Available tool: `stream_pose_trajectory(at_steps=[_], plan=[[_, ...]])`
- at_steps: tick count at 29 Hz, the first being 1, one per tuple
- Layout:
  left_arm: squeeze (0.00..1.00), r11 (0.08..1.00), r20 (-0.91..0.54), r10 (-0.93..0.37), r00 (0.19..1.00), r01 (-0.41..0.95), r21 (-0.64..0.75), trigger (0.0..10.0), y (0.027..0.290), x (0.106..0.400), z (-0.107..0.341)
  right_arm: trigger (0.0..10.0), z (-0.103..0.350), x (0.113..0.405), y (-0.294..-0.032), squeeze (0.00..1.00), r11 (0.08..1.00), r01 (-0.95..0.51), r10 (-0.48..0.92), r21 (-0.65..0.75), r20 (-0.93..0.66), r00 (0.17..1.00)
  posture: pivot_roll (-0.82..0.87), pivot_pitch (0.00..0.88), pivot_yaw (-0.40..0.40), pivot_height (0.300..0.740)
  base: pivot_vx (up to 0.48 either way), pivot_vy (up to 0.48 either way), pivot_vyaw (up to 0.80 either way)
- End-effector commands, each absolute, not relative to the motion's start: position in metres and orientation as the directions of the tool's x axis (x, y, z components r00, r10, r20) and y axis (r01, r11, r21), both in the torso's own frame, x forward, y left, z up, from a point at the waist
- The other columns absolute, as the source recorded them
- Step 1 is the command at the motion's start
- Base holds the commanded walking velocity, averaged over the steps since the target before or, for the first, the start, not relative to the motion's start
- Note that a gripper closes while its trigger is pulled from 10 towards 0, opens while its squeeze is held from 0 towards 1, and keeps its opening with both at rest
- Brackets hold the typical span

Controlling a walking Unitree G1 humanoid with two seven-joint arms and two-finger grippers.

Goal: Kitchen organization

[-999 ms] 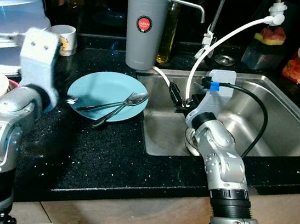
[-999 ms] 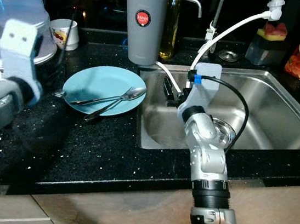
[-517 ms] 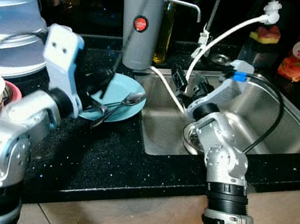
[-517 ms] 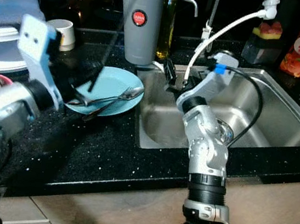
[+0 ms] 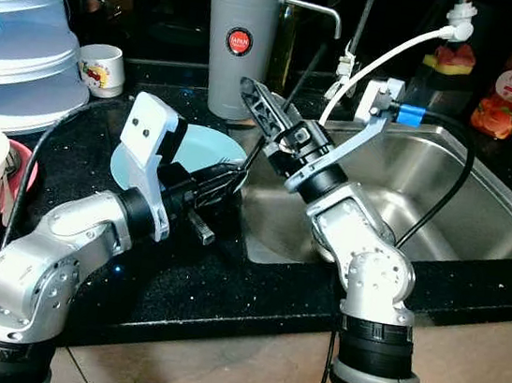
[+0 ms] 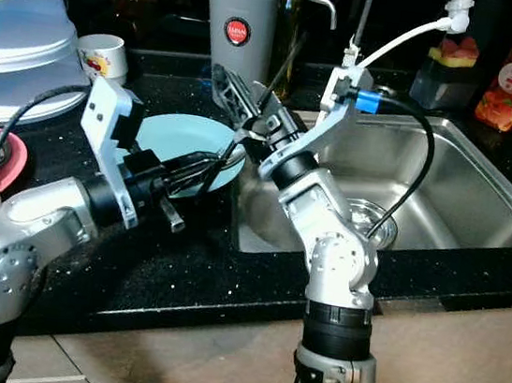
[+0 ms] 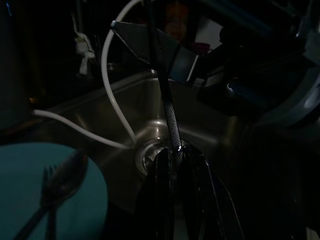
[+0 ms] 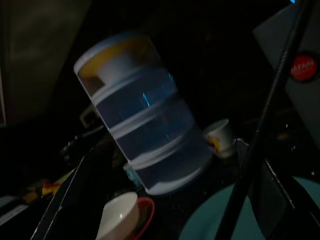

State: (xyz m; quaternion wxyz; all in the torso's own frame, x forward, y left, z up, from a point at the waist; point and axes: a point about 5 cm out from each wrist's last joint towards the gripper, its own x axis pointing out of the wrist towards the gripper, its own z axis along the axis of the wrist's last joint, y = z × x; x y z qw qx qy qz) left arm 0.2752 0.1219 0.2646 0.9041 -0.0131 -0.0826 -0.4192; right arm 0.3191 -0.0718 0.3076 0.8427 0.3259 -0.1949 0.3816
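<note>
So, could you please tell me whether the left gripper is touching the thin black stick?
Touching. The left wrist view shows the thin black stick running down between the shut black fingers of the left gripper, with no gap visible.

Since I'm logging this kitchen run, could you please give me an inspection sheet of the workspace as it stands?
Surface: black speckled counter beside a steel sink.
Job's things: blue plate carrying a fork and spoon; thin black stick.
Clutter: grey canister, mug, stacked containers, pink plate, peach pump bottle, oil-like bottle.
Grippers: left claw shut on the stick over the plate; right claw open around the stick higher up.
Cables: white hose into the sink; black cable on the right arm.
Surroundings: dark; nothing seen.
</note>
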Motion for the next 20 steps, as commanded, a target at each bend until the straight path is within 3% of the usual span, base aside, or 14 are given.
stream_pose_trajectory(at_steps=[1, 4, 5, 6, 20], plan=[[0.00, 0.623, 0.153, -0.776, 0.612, 0.782, 0.031, 0.0, 0.118, 0.275, 0.260, 10.0, 0.307, 0.316, -0.067, 0.00, 0.500, -0.780, 0.547, 0.377, 0.561, 0.621, -0.02, 0.029, 0.011, 0.740, 0.000, 0.000, 0.00], [0.00, 0.619, 0.154, -0.779, 0.608, 0.784, 0.035, 0.0, 0.118, 0.274, 0.260, 10.0, 0.305, 0.316, -0.066, 0.00, 0.521, -0.771, 0.552, 0.367, 0.545, 0.632, -0.02, 0.027, 0.011, 0.740, 0.000, 0.000, 0.00], [0.00, 0.620, 0.156, -0.778, 0.608, 0.783, 0.039, 0.0, 0.118, 0.275, 0.261, 1.1, 0.304, 0.318, -0.067, 0.00, 0.528, -0.762, 0.546, 0.375, 0.537, 0.643, -0.02, 0.027, 0.011, 0.740, 0.000, 0.000, 0.00], [0.00, 0.625, 0.158, -0.774, 0.613, 0.779, 0.042, 0.0, 0.119, 0.276, 0.261, 0.0, 0.303, 0.319, -0.067, 0.00, 0.534, -0.754, 0.538, 0.384, 0.533, 0.653, -0.01, 0.026, 0.012, 0.740, 0.000, 0.000, 0.00], [0.00, 0.657, 0.153, -0.748, 0.646, 0.753, 0.035, 0.0, 0.121, 0.279, 0.259, 0.0, 0.303, 0.327, -0.078, 0.00, 0.574, -0.697, 0.471, 0.430, 0.523, 0.710, -0.01, 0.045, 0.015, 0.740, 0.000, 0.000, 0.00]])
